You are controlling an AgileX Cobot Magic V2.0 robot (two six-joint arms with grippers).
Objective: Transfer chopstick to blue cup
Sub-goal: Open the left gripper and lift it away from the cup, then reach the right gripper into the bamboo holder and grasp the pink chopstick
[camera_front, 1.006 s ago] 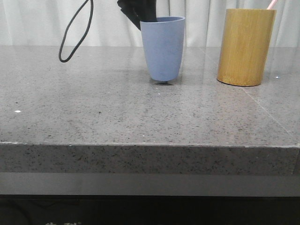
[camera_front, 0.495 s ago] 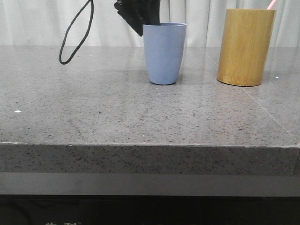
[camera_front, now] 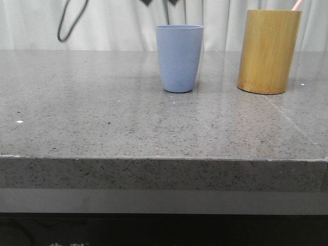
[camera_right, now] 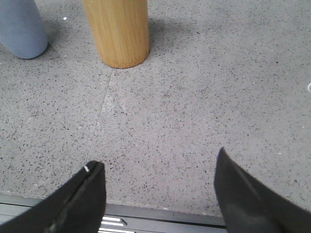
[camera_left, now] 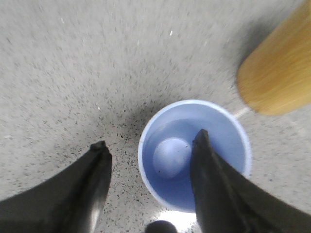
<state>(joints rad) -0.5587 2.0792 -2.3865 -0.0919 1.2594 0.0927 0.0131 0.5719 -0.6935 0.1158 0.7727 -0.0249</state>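
The left hand (camera_left: pixel 148 158) has let go and lifted, open and empty; the blue cup (camera_front: pixel 179 58) now stands on the tabletop (camera_front: pixel 102 118), ready for the chopstick (camera_front: pixel 296 4).

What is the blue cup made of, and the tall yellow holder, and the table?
The blue cup looks like matte plastic: smooth, even colour, no shine, though it might be glazed differently. The tall yellow holder looks like bamboo or wood, with fine vertical grain. The table looks like polished grey stone, probably granite: dark and light speckles, faint reflections.
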